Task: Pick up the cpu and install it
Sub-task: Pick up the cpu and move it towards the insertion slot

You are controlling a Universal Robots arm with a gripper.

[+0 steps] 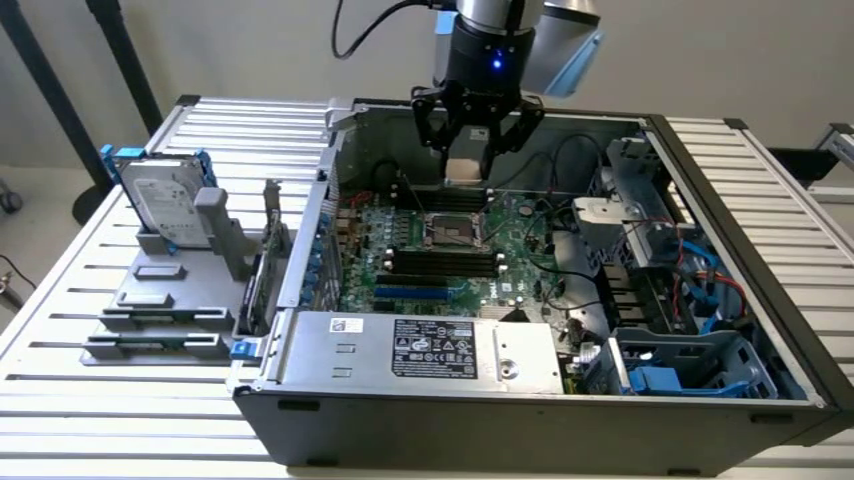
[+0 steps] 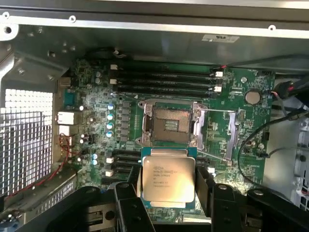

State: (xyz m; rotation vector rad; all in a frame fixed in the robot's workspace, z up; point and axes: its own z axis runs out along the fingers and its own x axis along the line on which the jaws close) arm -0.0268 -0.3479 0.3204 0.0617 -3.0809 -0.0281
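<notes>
Closest to me, the slatted metal table (image 1: 80, 400) carried one open computer case (image 1: 534, 405) lying on its side, its lid off. Just inside the near wall of the case sat one grey power box (image 1: 414, 350) with a white label on top. Beside it, toward the exterior view's right, was a grey cage (image 1: 714, 350) holding blue plastic parts. Behind these, one green circuit board (image 1: 521, 270) covered the floor of the case. It had rows of black slots (image 1: 441, 265) and, in its middle, one square metal-framed socket (image 1: 450, 232), which was open and had nothing in it.

Outside the case, toward the exterior view's left, one grey stand (image 1: 160, 300) stood on the table. One silver drive (image 1: 160, 200) with blue brackets sat upright in it.

Farther back, the black claw (image 1: 467, 165) hung down from the arm over the board. It was closed on the one cpu (image 1: 465, 168), a small flat silvery square clamped by its edges between the fingers (image 2: 205, 188). The cpu was held level in the air, near the socket but apart from it. Beyond that stood the far wall of the case.
</notes>
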